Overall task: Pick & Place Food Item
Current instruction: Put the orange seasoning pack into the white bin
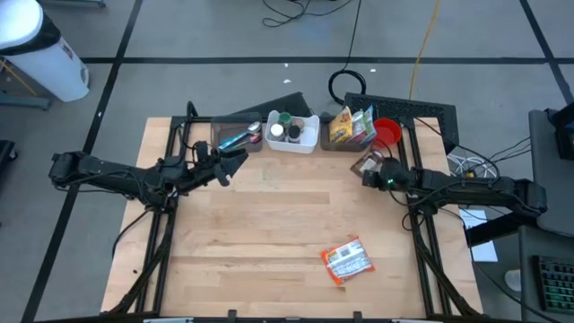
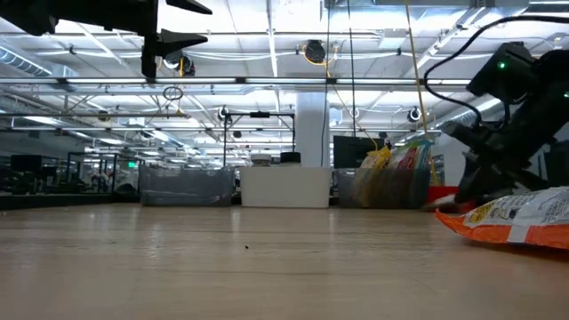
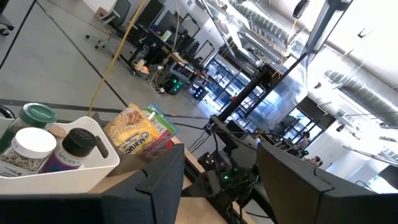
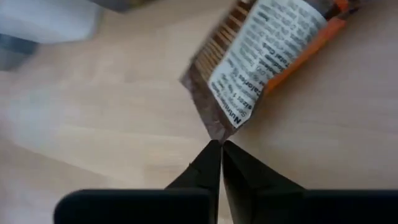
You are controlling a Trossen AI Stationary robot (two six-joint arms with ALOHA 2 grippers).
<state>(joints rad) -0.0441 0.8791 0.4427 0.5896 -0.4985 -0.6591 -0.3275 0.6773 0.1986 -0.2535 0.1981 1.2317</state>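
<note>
We see a table (image 1: 269,224) with a row of bins along its far edge. A bin (image 1: 235,135) on the left holds tools, a tray (image 1: 294,133) in the middle holds jars (image 1: 277,133), and on the right stand snack bags (image 1: 350,126) with a cup (image 1: 386,133) just beside them. One snack packet (image 1: 346,261) lies alone near the front edge — well apart from the bins. Another packet (image 1: 368,162) lies in front of the snack bags, at the tip of the right gripper (image 1: 369,177). The left gripper (image 1: 235,160) hangs above the table, just in front of the tool bin.
</note>
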